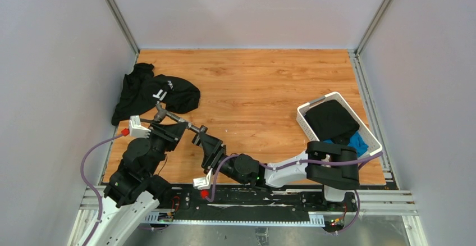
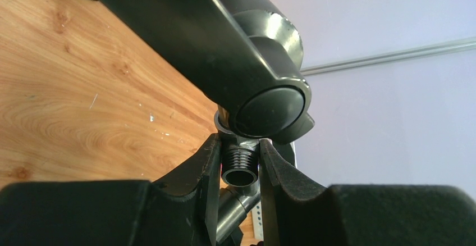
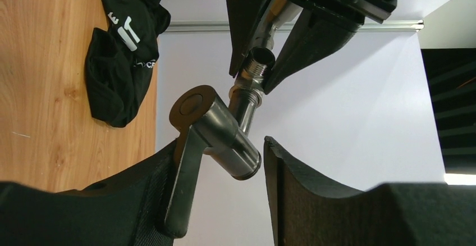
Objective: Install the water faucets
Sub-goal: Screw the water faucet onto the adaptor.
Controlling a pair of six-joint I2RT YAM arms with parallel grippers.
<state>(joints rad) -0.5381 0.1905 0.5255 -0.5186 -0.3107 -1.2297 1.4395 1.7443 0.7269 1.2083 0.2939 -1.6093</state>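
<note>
The left gripper (image 2: 238, 156) is clamped on the threaded fitting (image 3: 261, 59), held clear of the table, its open threaded end facing back toward that wrist. The faucet valve (image 3: 222, 131) sits between the 2 fingers of the right gripper (image 3: 223, 145), whose jaws stand apart: 1 pad touches the lever handle (image 3: 184, 192), the other shows a gap. The valve neck points ahead of the right gripper and meets the fitting on 1 shared long axis, so seating probably requires rotation about it.
</note>
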